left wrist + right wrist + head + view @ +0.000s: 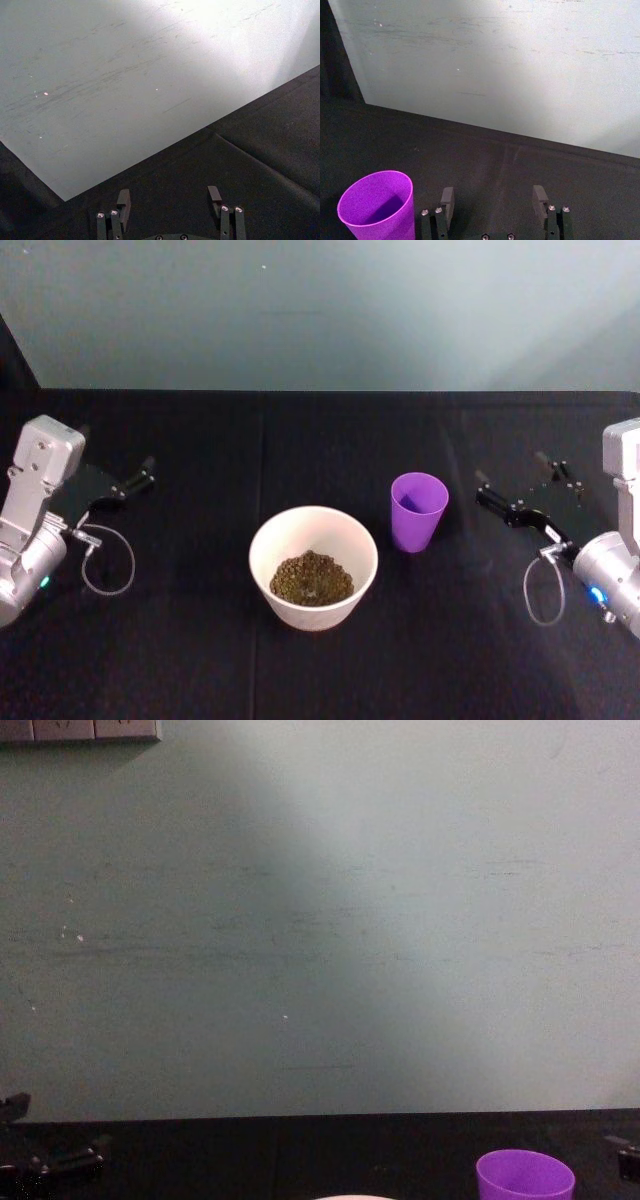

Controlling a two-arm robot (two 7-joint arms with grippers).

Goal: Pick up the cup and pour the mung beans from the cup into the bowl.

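Head view: the small purple plastic cup (419, 511) stands upright on the black surface (180, 660), mouth up, long axis vertical, at about two o'clock from the pale round bowl (313, 567) holding the mung beans (311, 578). My right claw (522, 491), spread and empty, is nearer; the cup lies at its nine o'clock. My left claw (130, 481) rests spread, far off.

Right wrist view: the cup (377, 206) sits just beside my spread fingers (447, 200).

Chest view: the cup's (525, 1175) rim shows at five o'clock.
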